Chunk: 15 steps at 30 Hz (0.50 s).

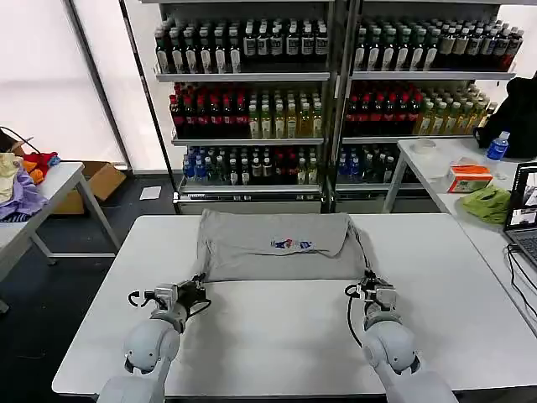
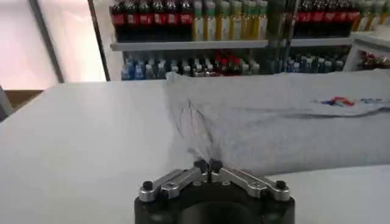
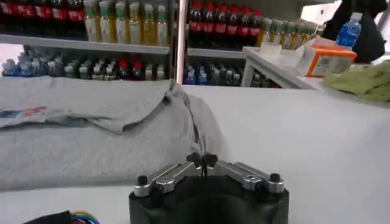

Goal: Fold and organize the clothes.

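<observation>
Left gripper (image 1: 200,285) and right gripper (image 1: 367,283) each pinch shut on a near corner of the shirt (image 1: 277,243). Shirt sits centre frame, long axis left-right, just above both grippers; pull goes down-frame.

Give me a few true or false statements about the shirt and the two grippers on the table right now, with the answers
1. The left gripper is shut on the grey shirt's near edge. True.
2. The right gripper hangs open above the shirt. False: it is shut on the shirt's near right corner.
3. The shirt's chest print faces up. True.
4. The shirt hangs over the white table's front edge. False: it lies on the far half.
</observation>
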Each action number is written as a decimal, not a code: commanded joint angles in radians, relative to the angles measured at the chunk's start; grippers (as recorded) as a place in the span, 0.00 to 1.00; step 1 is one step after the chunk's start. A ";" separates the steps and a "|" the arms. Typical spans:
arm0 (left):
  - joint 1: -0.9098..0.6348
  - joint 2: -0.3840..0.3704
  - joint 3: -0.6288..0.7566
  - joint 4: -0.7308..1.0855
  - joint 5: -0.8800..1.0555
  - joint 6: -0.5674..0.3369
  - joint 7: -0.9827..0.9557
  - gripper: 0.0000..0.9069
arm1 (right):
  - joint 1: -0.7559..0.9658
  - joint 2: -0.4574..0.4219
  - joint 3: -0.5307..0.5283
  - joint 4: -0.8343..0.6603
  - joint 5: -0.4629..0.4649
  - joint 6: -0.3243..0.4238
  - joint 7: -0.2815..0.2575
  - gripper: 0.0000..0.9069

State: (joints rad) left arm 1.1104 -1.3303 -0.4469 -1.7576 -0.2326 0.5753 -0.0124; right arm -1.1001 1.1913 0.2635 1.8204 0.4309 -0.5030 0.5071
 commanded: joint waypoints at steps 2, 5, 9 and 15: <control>0.206 0.024 -0.047 -0.295 -0.002 -0.005 -0.005 0.01 | -0.118 -0.008 0.010 0.228 -0.007 -0.029 0.066 0.00; 0.283 0.046 -0.073 -0.363 -0.004 -0.003 -0.005 0.01 | -0.201 0.006 0.020 0.295 -0.055 -0.030 0.072 0.00; 0.400 0.055 -0.099 -0.431 -0.012 -0.003 -0.005 0.01 | -0.323 0.033 0.032 0.374 -0.077 -0.042 0.087 0.00; 0.521 0.022 -0.102 -0.493 0.004 -0.032 -0.012 0.01 | -0.476 0.058 0.056 0.463 -0.110 -0.040 0.113 0.00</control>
State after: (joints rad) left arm 1.3833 -1.2978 -0.5166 -2.0626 -0.2362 0.5656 -0.0209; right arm -1.3562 1.2260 0.2965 2.1159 0.3631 -0.5342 0.5864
